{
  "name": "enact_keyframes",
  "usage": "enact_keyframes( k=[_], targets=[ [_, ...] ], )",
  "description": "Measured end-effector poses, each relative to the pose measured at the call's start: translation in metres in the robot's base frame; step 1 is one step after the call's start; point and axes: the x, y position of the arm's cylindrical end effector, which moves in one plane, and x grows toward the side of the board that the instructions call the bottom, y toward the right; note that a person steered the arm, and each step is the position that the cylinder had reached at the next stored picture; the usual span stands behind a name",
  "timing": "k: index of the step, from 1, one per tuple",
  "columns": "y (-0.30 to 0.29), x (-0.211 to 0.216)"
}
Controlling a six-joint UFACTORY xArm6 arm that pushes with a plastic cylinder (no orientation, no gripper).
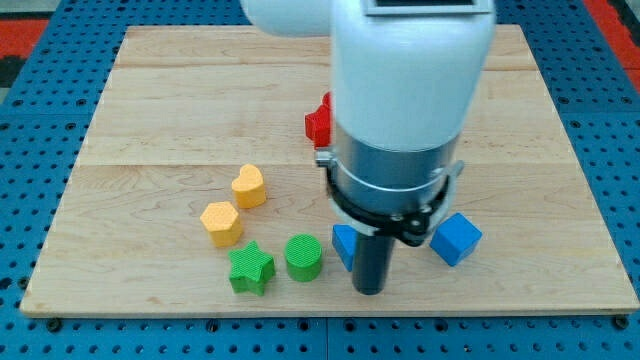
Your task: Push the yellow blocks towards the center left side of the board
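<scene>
my tip (369,290) bare, grasping nothing, beside blue block (344,245), right of green cylinder (303,257), yellow heart (249,186), yellow hexagon (221,223) farther left

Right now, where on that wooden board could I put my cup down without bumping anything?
Bare wood spans the view's top left, above the yellow heart. Crowded: the bottom middle, where the yellow hexagon, green star, green cylinder and my tip cluster.

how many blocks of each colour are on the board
yellow: 2, a heart and a hexagon-like block
green: 2, a star and a cylinder
blue: 2, a cube and one partly hidden behind the rod
red: 2, mostly hidden behind the arm
total: 8 visible
</scene>
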Motion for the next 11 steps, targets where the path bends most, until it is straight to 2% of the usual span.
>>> enact_keyframes(
  k=[3, 5, 6, 7, 8, 9, 10, 11],
  targets=[
    [0.01, -0.014],
    [-0.074, -0.061],
    [-0.094, -0.077],
    [-0.09, -0.068],
    [-0.098, -0.122],
    [-0.149, -0.122],
    [-0.161, -0.104],
    [-0.129, -0.075]
  ],
)
